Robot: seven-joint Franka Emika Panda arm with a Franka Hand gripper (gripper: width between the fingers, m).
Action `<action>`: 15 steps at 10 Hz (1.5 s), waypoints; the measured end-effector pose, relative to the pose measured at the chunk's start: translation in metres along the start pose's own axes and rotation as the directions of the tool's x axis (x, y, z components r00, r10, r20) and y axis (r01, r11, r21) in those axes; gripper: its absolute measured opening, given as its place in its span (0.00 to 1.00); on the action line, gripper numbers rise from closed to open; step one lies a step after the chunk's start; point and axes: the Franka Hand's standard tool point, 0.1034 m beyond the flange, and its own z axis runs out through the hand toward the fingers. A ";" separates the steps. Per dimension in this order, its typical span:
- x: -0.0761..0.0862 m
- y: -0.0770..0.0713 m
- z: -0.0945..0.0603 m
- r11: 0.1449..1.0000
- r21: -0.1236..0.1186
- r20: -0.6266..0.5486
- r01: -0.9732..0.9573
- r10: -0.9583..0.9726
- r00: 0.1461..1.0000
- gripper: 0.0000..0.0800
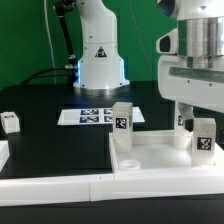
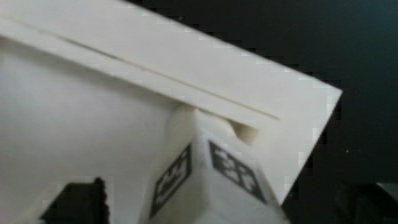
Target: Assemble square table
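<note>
The table top [image 1: 150, 165] is lying on the black bench [image 1: 50, 140], toward the exterior view's right. In the exterior view I am seeing a first leg [image 1: 122, 120] standing at its far left corner. A second leg [image 1: 203, 138] is standing near its right edge, with what may be a third leg [image 1: 183, 122] just behind. A fourth leg [image 1: 10, 122] is waiting on the bench, well apart at the exterior view's left. I am judging the job about half done; whether the standing legs are seated I cannot tell. The arm is hanging straight down, the tool [image 1: 198, 120] straddling the second leg.

In the wrist view that leg is sitting in the top's corner, and a finger [image 2: 80, 200] is standing off it. I am reading the tool as released, gripping nothing.
</note>
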 end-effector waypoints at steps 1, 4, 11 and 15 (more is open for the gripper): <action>0.000 0.000 0.000 0.997 0.000 0.000 0.071 -0.071 0.997 0.81; 0.005 0.000 0.000 0.893 -0.022 -0.022 0.450 -0.451 0.892 0.81; 0.005 0.001 0.001 0.984 -0.016 -0.023 0.180 -0.180 0.983 0.36; 0.011 0.005 0.002 0.940 -0.007 0.064 -0.340 0.340 0.938 0.36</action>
